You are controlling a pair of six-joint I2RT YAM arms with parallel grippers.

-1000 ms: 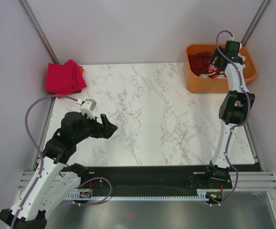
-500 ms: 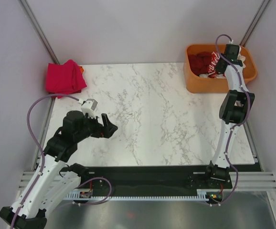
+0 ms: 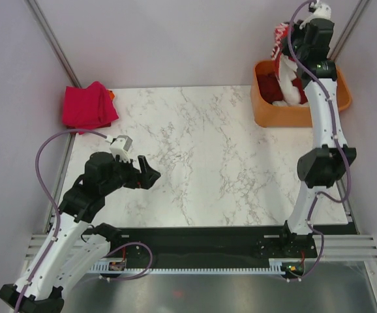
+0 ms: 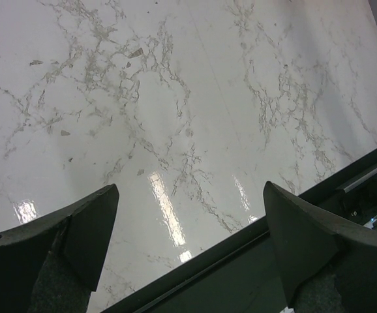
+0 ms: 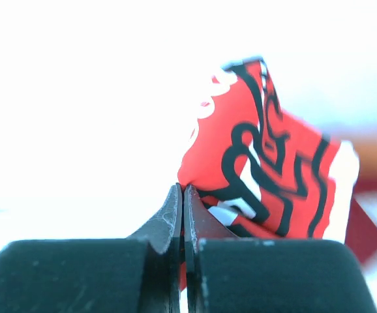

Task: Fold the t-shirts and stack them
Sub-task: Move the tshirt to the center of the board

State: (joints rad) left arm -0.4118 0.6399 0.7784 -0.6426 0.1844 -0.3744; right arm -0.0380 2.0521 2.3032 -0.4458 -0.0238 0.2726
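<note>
Right gripper (image 5: pixel 183 193) (image 3: pixel 293 39): jaws pinched tight on a fold of the printed t-shirt (image 5: pixel 267 163) (image 3: pixel 285 63).
Printed t-shirt: white with red and black marks; hangs from the right gripper above the orange tub (image 3: pixel 298 118), lower end reaching into it.
Orange tub: far right corner of the marble table (image 3: pixel 208 150); dark red t-shirt (image 3: pixel 266 84) inside.
Left gripper (image 4: pixel 190 189) (image 3: pixel 148 171): jaws wide apart, holding nothing, well above the table's near left part.
Pink-red t-shirt (image 3: pixel 87 104): folded, at the table's far left corner.

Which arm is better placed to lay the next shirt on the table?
Right: the right claw is shut on the printed shirt above the tub; the left claw hangs open over the table.
</note>
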